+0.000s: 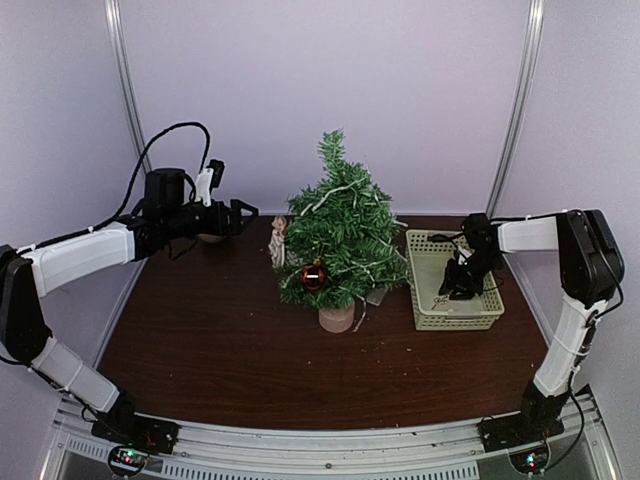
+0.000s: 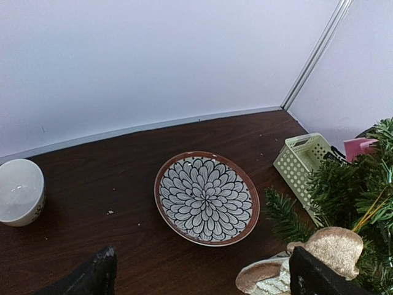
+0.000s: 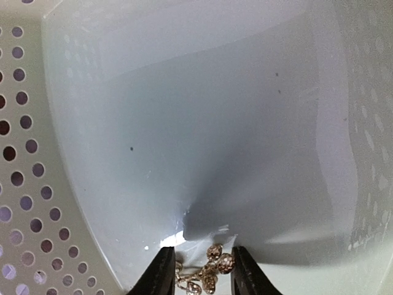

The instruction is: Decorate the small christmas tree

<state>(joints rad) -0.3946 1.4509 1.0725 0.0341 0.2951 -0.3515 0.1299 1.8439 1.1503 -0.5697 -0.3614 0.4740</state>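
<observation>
The small christmas tree (image 1: pixel 340 230) stands mid-table on a pale base (image 1: pixel 336 318), with a red ball (image 1: pixel 314 276) and a white string on it. Its branches (image 2: pixel 359 184) show at the right of the left wrist view. My left gripper (image 1: pixel 240 213) is open and empty, left of the tree, beside a gold glittery ornament (image 2: pixel 328 251) at the tree's left side (image 1: pixel 278 240). My right gripper (image 1: pixel 460 282) reaches down into the green basket (image 1: pixel 428 300). In the right wrist view it (image 3: pixel 202 273) is closing on a gold berry cluster (image 3: pixel 212 270) on the basket floor.
A flower-patterned plate (image 2: pixel 206 198) lies on the table behind the tree, and a white bowl (image 2: pixel 19 192) stands at the far left near the wall. The perforated basket (image 2: pixel 301 161) is to the right of the tree. White walls close in the back and sides.
</observation>
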